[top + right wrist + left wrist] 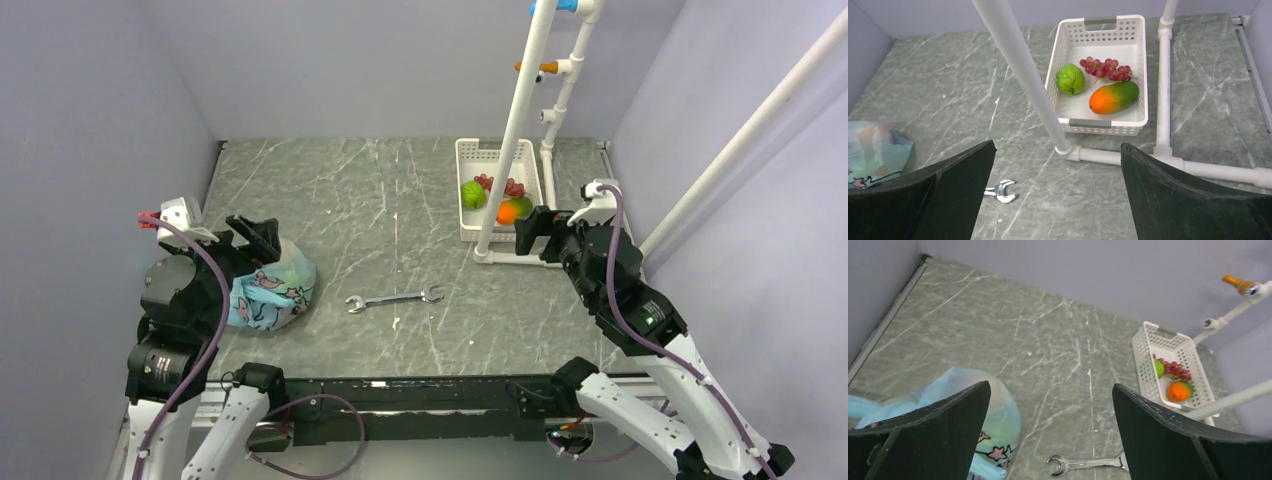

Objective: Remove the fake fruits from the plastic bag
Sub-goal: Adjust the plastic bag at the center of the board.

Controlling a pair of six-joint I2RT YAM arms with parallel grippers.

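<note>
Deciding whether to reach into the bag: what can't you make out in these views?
- Inside of the plastic bag: crinkled film hides it in every view; leftover fruit cannot be told.
- Bag mouth and handles: left arm covers them from the top; left gripper finger blocks the left wrist view; right wrist frame edge cuts them.
- Top view, basket contents: white pipe crosses them.

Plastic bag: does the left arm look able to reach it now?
Probably yes: the left gripper hangs open high above the plastic bag, nothing between them; the wrench lies off to the side.
</note>
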